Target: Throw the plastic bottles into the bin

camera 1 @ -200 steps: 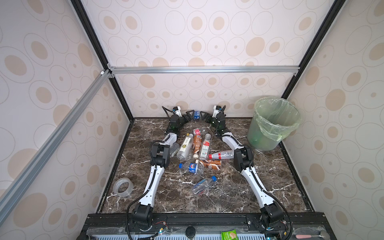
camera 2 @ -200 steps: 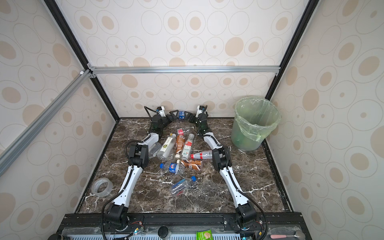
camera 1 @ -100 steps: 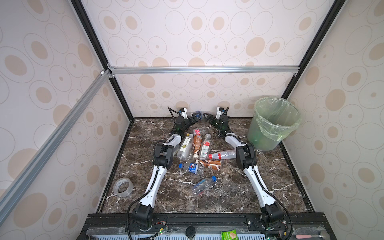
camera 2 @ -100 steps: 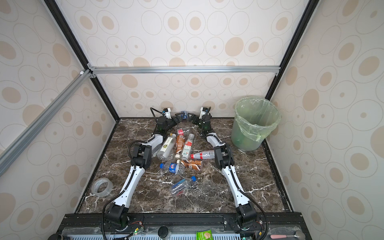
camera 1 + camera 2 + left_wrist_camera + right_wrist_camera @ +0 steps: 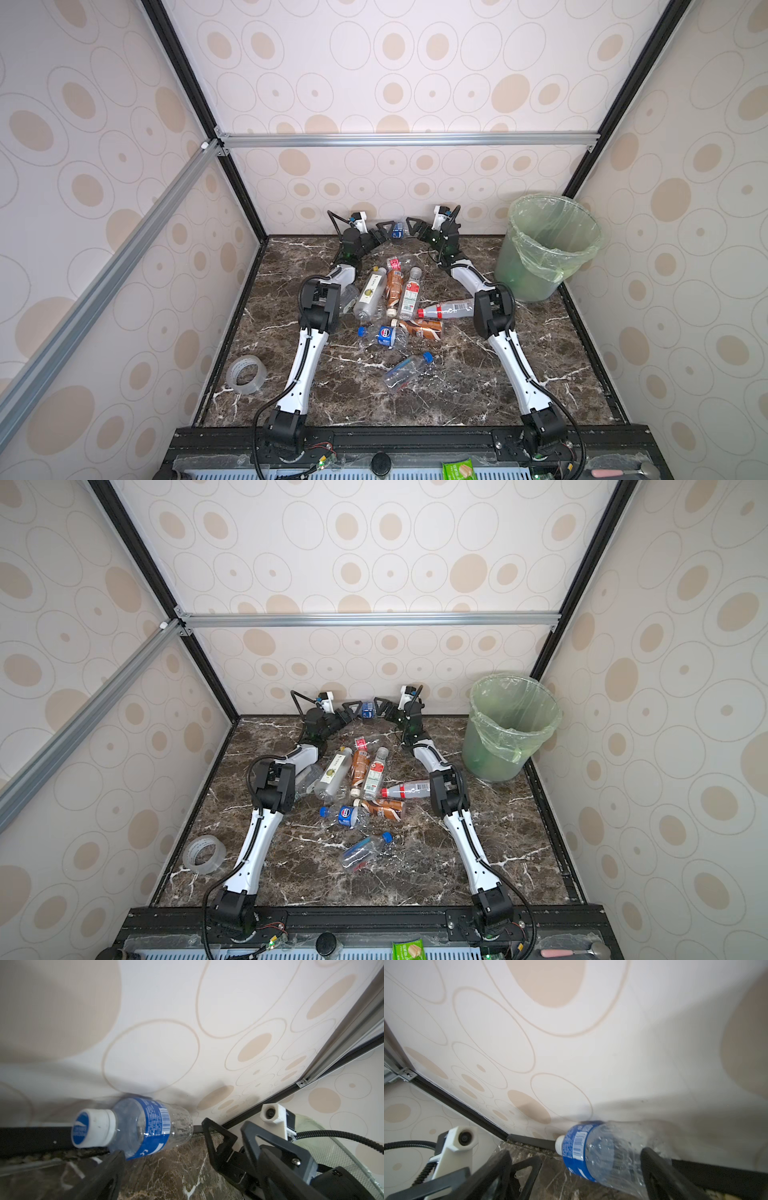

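Left claw (image 5: 385,231) and right claw (image 5: 412,227) both spread wide, nothing pinched. Blue-labelled bottle (image 5: 398,230) lies along the back wall (image 5: 415,187) between them, cap toward my left, base just short of the right claw's fingers (image 5: 656,1169). Right arm's nearer, I reckon.

Clear tape roll (image 5: 246,375) rests on dark marble tabletop (image 5: 457,399), lower left in both top views, close to left edge, alone. Walls (image 5: 395,83): cream wallpaper, beige ovals. Silver aluminium rail (image 5: 407,139) crosses back wall, black post (image 5: 190,83) at upper left. Green snack packet (image 5: 458,471) at bottom edge. Pink-handled tool (image 5: 609,472) at lower right, partly cut off.
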